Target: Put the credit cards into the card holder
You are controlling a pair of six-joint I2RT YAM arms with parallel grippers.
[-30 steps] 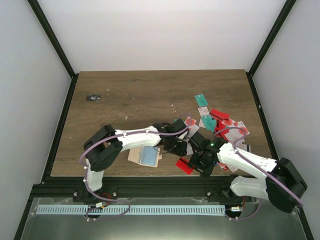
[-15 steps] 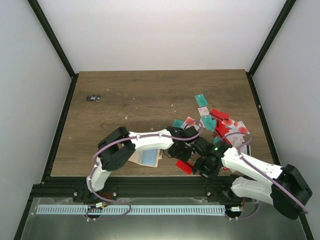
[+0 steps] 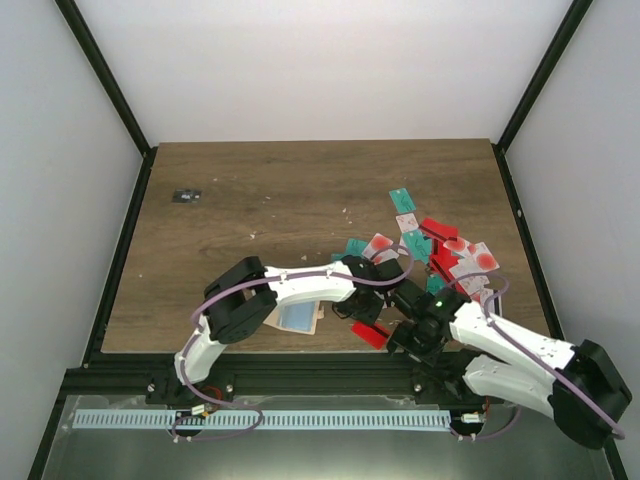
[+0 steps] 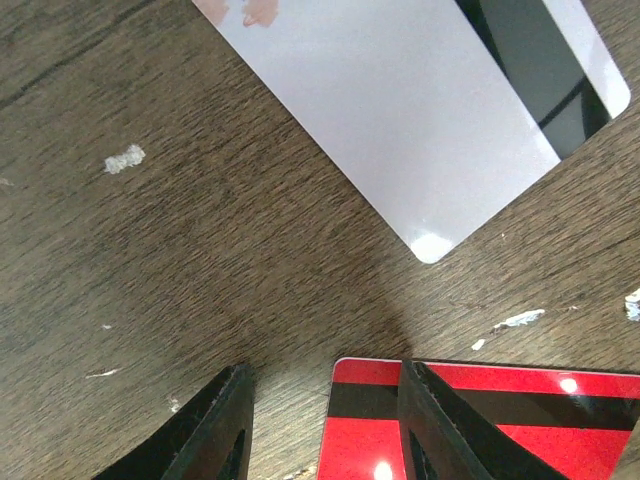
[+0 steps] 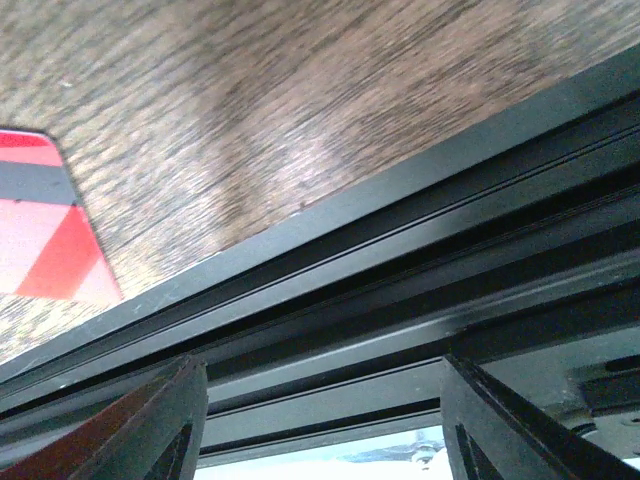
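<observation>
The left claw (image 4: 320, 400) hangs open and empty, one finger over the corner of a red card (image 4: 500, 420), with a white card (image 4: 400, 120) flat on the table (image 4: 200, 250) just ahead of its tips. The right claw (image 5: 320, 400) gapes empty above the near rail (image 5: 350, 300). The credit cards (image 3: 445, 255) look light, thin, stiff and slick, so I would pinch one across its long edges after tipping an edge up. The card holder (image 3: 319, 316) lies open just to the left of the left claw, a blue card (image 3: 297, 316) on it; whether pocketed, I cannot tell.
</observation>
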